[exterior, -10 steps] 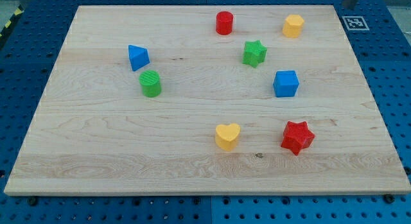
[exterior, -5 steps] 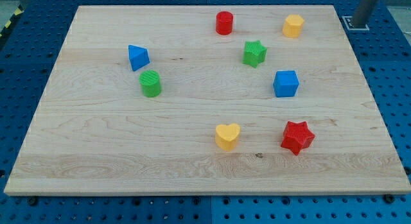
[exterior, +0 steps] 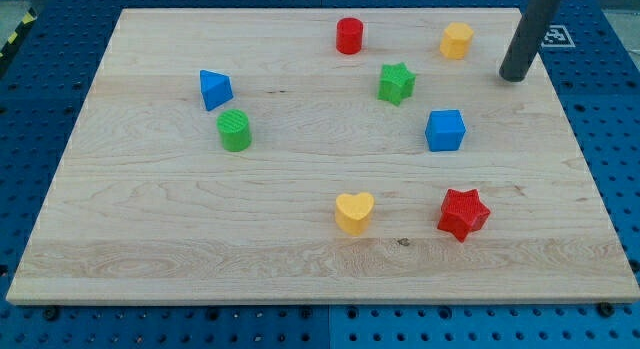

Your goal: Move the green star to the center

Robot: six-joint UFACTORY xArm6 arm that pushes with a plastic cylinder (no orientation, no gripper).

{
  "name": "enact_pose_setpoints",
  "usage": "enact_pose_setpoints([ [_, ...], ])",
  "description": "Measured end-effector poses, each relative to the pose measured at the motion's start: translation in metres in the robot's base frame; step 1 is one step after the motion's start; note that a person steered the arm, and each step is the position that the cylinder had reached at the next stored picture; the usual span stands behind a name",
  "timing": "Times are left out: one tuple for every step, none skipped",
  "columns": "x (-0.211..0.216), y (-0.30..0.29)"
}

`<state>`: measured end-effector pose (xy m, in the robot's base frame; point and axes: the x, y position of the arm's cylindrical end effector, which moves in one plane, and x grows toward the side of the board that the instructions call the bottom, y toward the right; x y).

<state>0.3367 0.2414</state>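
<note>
The green star (exterior: 397, 83) lies on the wooden board (exterior: 150, 209), above and right of the board's middle. My tip (exterior: 513, 77) stands near the board's right edge, well to the right of the green star and just right and below the yellow hexagon (exterior: 457, 40). It touches no block. The dark rod rises from the tip toward the view's top right.
A red cylinder (exterior: 349, 36) sits above-left of the star. A blue cube (exterior: 445, 130) lies below-right of it. A red star (exterior: 463, 213) and a yellow heart (exterior: 354, 212) lie lower down. A blue triangle (exterior: 215, 89) and a green cylinder (exterior: 235, 130) lie at the left.
The rod has come in from the view's top right corner, moving down and left onto the board. No block has moved.
</note>
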Motion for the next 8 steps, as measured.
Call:
enact_pose_setpoints([
  [0.0, 0.0],
  [0.018, -0.019],
  [0.025, -0.046],
  [0.025, -0.046],
  [0.022, -0.046],
  [0.007, -0.051],
  [0.003, -0.07],
  [0.011, -0.102],
])
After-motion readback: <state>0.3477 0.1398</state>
